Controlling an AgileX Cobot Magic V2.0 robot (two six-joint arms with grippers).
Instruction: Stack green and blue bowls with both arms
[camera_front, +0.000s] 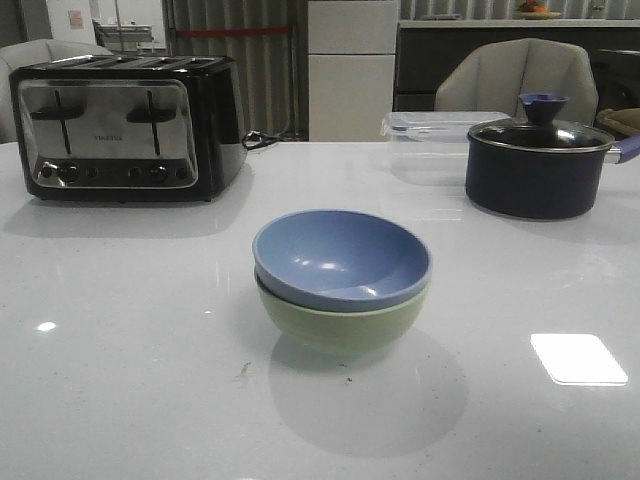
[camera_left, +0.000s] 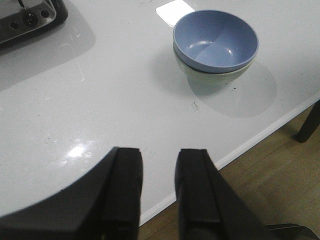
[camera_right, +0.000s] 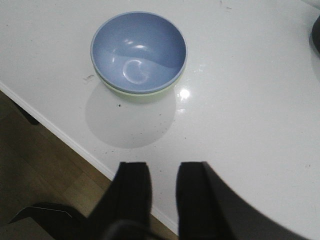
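The dusty blue bowl (camera_front: 342, 258) sits nested inside the pale green bowl (camera_front: 340, 325) at the middle of the white table. The stack also shows in the left wrist view, blue bowl (camera_left: 216, 40) over green bowl (camera_left: 212, 77), and in the right wrist view, blue bowl (camera_right: 138, 50) over a sliver of green rim (camera_right: 145, 96). My left gripper (camera_left: 159, 160) is open and empty above the table's front edge, well away from the bowls. My right gripper (camera_right: 164, 172) is open and empty, also above the front edge. Neither arm shows in the front view.
A black and chrome toaster (camera_front: 125, 125) stands at the back left. A dark lidded pot (camera_front: 540, 160) stands at the back right, with a clear plastic container (camera_front: 440, 125) behind it. The table's front edge and wooden floor (camera_left: 280, 170) lie below both grippers.
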